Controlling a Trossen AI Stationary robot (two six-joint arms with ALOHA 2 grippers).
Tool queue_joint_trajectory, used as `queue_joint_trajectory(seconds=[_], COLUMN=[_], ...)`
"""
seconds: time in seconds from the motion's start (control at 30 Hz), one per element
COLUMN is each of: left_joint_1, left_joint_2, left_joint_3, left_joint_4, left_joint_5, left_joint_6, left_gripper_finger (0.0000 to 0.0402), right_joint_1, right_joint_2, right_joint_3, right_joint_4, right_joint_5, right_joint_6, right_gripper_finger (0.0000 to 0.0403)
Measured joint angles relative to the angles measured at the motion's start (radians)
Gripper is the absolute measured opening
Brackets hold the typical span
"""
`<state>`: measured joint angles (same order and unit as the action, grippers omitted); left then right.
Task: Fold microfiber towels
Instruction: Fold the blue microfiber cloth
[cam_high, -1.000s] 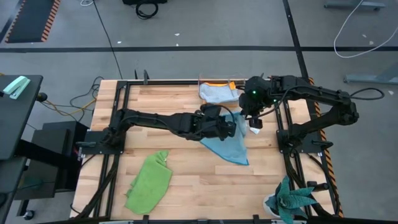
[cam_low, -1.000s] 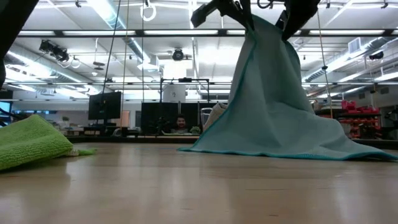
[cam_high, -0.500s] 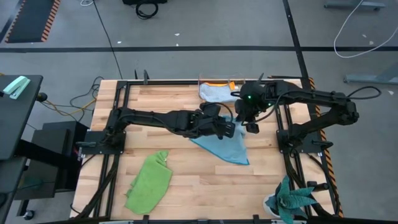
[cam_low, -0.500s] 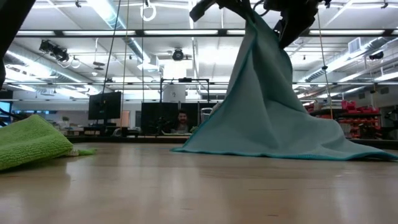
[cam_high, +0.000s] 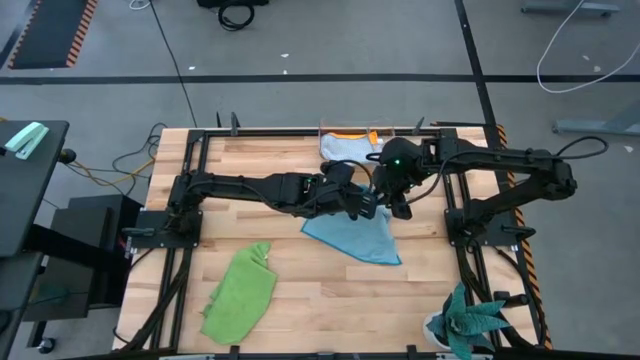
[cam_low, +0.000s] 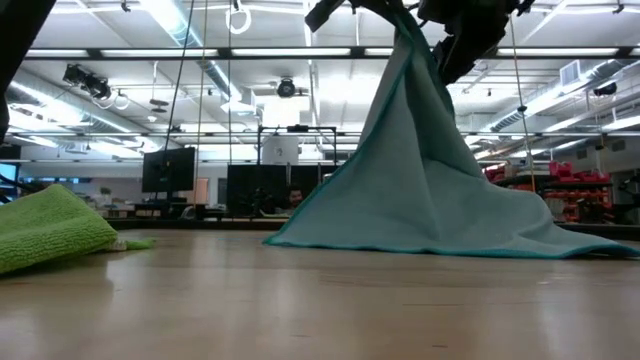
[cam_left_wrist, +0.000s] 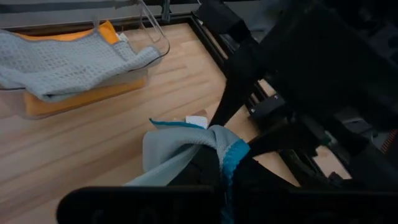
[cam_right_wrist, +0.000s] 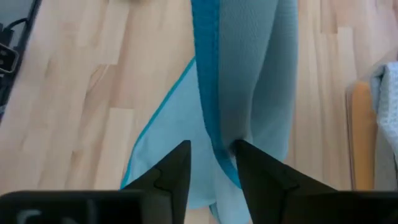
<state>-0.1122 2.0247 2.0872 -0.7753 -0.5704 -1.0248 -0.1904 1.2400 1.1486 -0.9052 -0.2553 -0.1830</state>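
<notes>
A light blue towel hangs from my left gripper, which is shut on its raised top above the table's middle. The towel's lower part lies spread on the wood. My right gripper stands open close beside the raised cloth, on its right side; the hanging towel runs down just past its fingers. A lime green towel lies crumpled near the table's front left. A grey towel lies over an orange-yellow one in a clear box at the back. My left gripper pinches a bunched fold of the light blue towel's top between its two fingers; it holds several layers. The cloth hangs below the hold in a cone, and its bottom edge rests on the table. Whether my right gripper's fingers touch the cloth, I cannot tell.
The clear plastic box stands at the table's far edge, just behind both grippers. A teal spiky plant stands at the front right corner. Bare wood lies between the green towel and the blue one. In the low view, the room behind shows monitors.
My right gripper has moved toward the table's left, closer to my left gripper, and has opened. The towel's raised top has narrowed from a wide ridge to a single peak. Its lower left edge has spread farther toward the table's left.
</notes>
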Motion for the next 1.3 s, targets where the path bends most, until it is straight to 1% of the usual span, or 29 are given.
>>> queue_joint_trajectory(seconds=[0.13,0.23,0.57,0.77,0.97,1.17,1.3], left_joint_1=[0.003,0.003,-0.007,-0.023,-0.038,-0.051,-0.059], left_joint_2=[0.000,0.000,-0.015,-0.036,-0.059,-0.079,-0.080], left_joint_3=[0.000,0.000,0.000,0.000,0.001,0.001,0.001], left_joint_4=[0.018,0.036,0.021,0.014,0.017,0.009,0.000], left_joint_5=[0.014,0.019,0.025,0.028,0.027,0.031,0.057], left_joint_6=[0.015,0.023,0.025,0.026,0.041,0.042,0.041], left_gripper_finger=[0.0003,0.0003,0.0003,0.0003,0.0003,0.0003,0.0003], right_joint_1=[0.006,-0.002,-0.060,-0.065,-0.059,-0.027,-0.001], right_joint_2=[0.011,0.021,0.030,0.036,0.043,0.075,0.090], right_joint_3=[-0.015,-0.016,-0.016,-0.016,-0.015,-0.015,-0.015], right_joint_4=[0.038,0.046,0.032,0.021,0.066,0.093,0.095], right_joint_5=[0.062,0.075,0.076,0.075,0.050,0.037,0.036], right_joint_6=[0.031,0.033,0.023,-0.004,-0.017,-0.041,-0.071], right_gripper_finger=[0.0153,0.0159,0.0156,0.0156,0.0156,0.0155,0.0154])
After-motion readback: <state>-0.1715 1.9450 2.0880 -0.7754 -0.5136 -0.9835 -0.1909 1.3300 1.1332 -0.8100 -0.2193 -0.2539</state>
